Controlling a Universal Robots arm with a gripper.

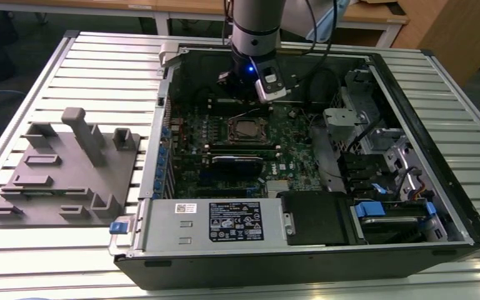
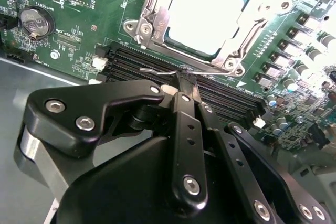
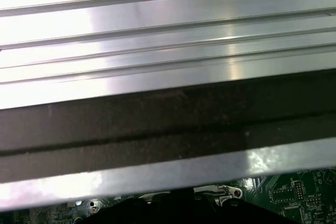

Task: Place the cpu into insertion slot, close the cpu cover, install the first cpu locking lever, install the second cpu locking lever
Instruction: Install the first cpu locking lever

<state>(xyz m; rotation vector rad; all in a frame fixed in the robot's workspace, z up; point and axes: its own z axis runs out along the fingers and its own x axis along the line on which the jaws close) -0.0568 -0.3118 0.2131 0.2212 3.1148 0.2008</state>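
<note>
Cpu [image 2: 205, 9] seen seated in insertion slot [image 1: 233, 128], cpu cover [image 2: 149, 22] lowered around it. Claw [image 2: 186, 77], fingers together, set against wire locking lever [image 2: 160, 70], at slot's 12 o'clock in exterior view. Lever step judged in hand; steady, controlled push called for.

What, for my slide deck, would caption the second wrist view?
End effector touching a wire locking lever beside the cpu framed by its cpu cover.

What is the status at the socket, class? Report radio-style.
Black gripper shut, tip at thin wire locking lever. Square silver-topped cpu seated, metal cover frame down around it. Nothing in the way.
</note>
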